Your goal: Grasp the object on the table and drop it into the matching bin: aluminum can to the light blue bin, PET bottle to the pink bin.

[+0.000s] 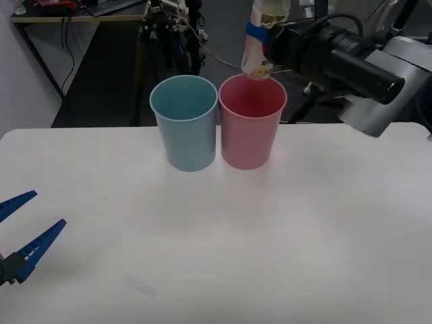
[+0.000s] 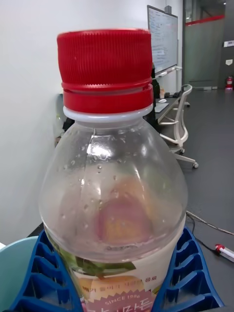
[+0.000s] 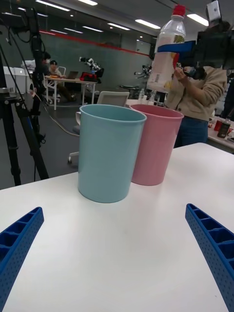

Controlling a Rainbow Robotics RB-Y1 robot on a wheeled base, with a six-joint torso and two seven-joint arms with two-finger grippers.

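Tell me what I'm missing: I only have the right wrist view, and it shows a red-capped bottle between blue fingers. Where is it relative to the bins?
Observer: In the front view the right gripper holds the PET bottle above the far rim of the pink bin, off the table.
Operator: Is it upright?
Observer: Roughly; the left wrist view shows the bottle cap-up, leaning slightly, its base above the pink bin's opening.
Operator: Where's the light blue bin?
Observer: The light blue bin stands right beside the pink one, on its left side in the front view, touching or nearly so.
Operator: And the other arm?
Observer: The left gripper sits open, low at the table's near left edge.
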